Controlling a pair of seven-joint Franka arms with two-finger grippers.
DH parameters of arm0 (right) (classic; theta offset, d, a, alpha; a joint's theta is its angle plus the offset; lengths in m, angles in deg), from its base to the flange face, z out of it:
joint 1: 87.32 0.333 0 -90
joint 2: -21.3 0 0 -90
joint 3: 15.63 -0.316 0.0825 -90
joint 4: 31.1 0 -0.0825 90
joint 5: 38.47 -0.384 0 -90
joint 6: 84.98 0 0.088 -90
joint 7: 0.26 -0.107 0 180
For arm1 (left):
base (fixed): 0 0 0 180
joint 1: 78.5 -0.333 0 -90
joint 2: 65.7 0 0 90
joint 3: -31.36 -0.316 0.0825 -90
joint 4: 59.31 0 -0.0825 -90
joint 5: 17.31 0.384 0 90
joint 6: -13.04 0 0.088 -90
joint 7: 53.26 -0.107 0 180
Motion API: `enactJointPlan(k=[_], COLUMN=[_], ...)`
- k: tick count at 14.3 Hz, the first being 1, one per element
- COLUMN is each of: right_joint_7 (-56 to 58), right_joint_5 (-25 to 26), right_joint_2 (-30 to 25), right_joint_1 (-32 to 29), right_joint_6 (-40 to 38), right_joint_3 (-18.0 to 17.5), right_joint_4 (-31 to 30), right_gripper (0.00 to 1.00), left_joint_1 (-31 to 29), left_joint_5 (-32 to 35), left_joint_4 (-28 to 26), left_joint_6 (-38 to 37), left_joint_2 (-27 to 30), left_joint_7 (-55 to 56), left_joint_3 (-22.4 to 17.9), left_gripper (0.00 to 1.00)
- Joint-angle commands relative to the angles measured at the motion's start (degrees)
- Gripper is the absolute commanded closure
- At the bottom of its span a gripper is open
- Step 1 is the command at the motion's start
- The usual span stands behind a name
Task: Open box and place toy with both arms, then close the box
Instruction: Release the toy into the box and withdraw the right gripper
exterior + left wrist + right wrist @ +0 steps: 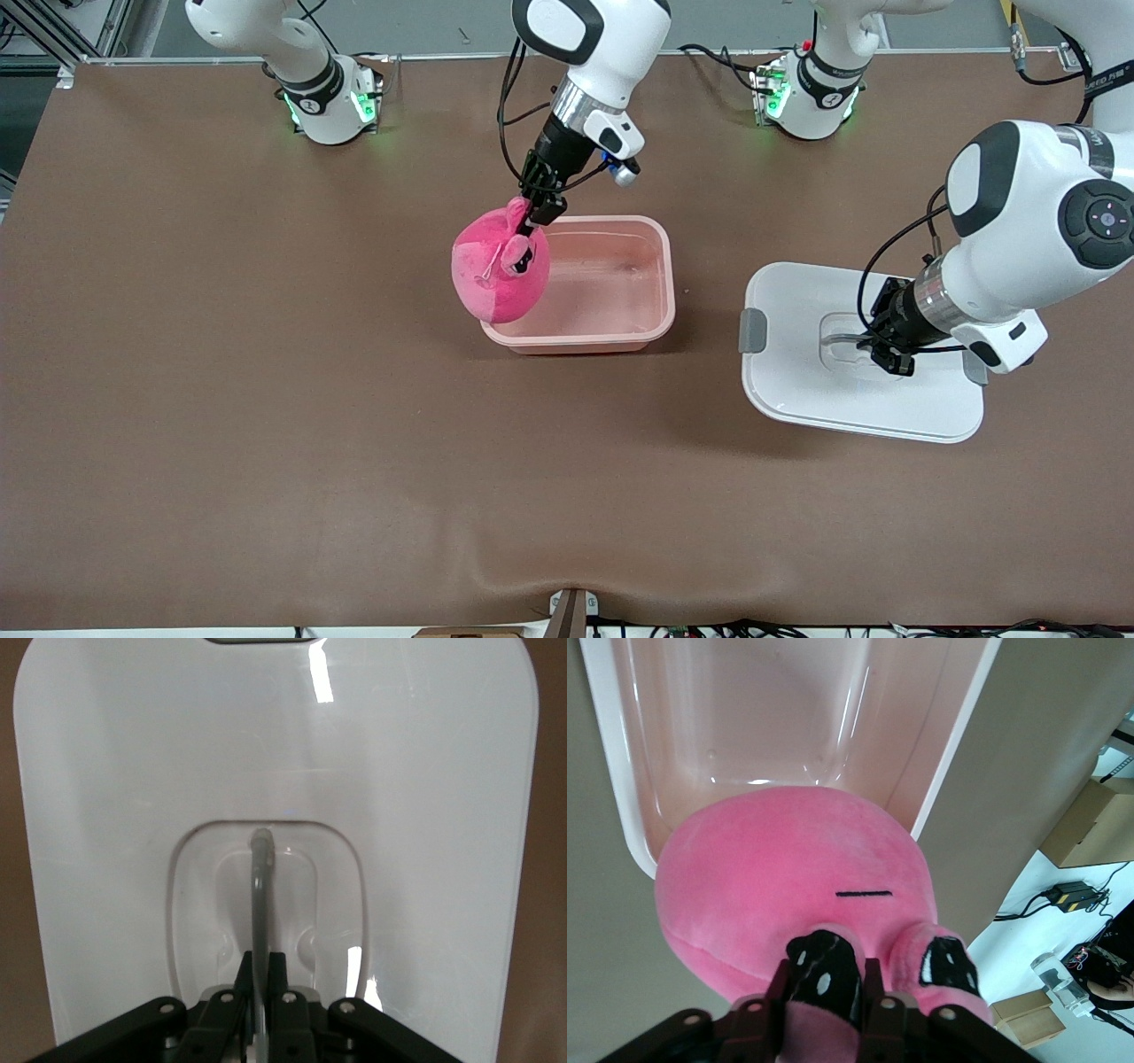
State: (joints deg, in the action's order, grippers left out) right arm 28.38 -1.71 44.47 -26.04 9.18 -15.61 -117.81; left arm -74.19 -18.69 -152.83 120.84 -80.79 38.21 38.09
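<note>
The pink box (pixel 666 266) stands open in the middle of the table, its inside (pixel 744 718) bare. The pink toy (pixel 500 275) hangs over the box's end toward the right arm, partly above the rim. My right gripper (pixel 532 217) is opening on the toy (pixel 788 868), its fingers either side of one bulging black eye (pixel 824 979). The white lid (pixel 797 390) is held up above the table toward the left arm's end. My left gripper (pixel 873 350) holds up the lid (pixel 425 815), shut on its clear handle (pixel 260 886) in the recess.
A grey clip (pixel 753 330) sticks out at the lid's end nearest the box. Brown table surface (pixel 266 399) stretches toward the right arm's end and the front camera. Both arm bases (pixel 328 106) stand at the table's back edge.
</note>
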Motion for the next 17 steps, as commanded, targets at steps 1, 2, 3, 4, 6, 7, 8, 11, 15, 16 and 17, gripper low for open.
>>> enactJointPlan(k=[1, 2, 3, 4, 6, 7, 8, 11, 15, 16, 17], right_joint_7=[-0.17, -0.17, -0.17, -0.17, -0.26, -0.26, -0.26, -0.35, -0.35, -0.96, -1.74], right_joint_5=[-3.0, -3.79, -4.58, -5.11, -5.55, -5.9, -6.69, -12.13, -13.9, -14.78, -15.74], right_joint_2=[0.21, 0.12, 0.03, -0.05, -0.84, -1.37, -1.89, -3.65, -4.27, -4.27, -4.27], right_joint_1=[0.59, 0.5, 0.5, 0.5, 0.24, -0.2, -1.68, -8.44, -17.32, -20.21, -22.94], right_joint_6=[-1.26, -1.35, -1.7, -2.31, -2.49, -2.67, -2.93, -3.02, -3.11, -3.11, -3.11], right_joint_3=[0.6, 0.6, 0.69, 0.69, 0.78, 1.04, 1.04, 1.04, 1.13, 1.13, 1.04], right_joint_4=[5.22, 6.62, 7.86, 8.74, 9.01, 8.92, 8.84, 8.66, 8.4, 8.31, 7.96], right_gripper=[0.0, 0.0, 0.0, 0.0, 0.0, 0.0, 0.0, 0.0, 0.0, 0.0, 0.0], left_joint_1=[-0.35, -0.35, -0.35, -0.35, -0.35, -0.35, -0.35, -0.35, 0.17, 0.35, 0.35], left_joint_5=[-0.91, -1.0, -1.0, -1.0, -1.0, -1.0, -1.0, -1.0, -1.0, -1.0, -1.17], left_joint_4=[-1.05, -1.05, -1.05, -1.05, -1.05, -1.05, -1.05, -0.96, -0.88, -0.88, -0.79], left_joint_6=[-0.31, -0.31, -0.31, -0.31, -0.31, -0.31, -0.31, -0.31, -0.4, -0.4, -0.31], left_joint_2=[1.38, 1.38, 1.38, 1.38, 1.38, 1.3, 1.38, 1.29, 1.47, 1.47, 1.56], left_joint_7=[-0.86, -0.86, -0.86, -0.86, -0.86, -0.86, -0.86, -0.77, -0.68, -0.51, 0.1], left_joint_3=[0.22, 0.22, 0.22, 0.22, 0.22, 0.22, 0.22, 0.22, 0.3, 0.39, 1.0], left_gripper=[1.0, 1.0, 1.0, 1.0, 1.0, 1.0, 1.0, 1.0, 1.0, 1.0, 1.0])
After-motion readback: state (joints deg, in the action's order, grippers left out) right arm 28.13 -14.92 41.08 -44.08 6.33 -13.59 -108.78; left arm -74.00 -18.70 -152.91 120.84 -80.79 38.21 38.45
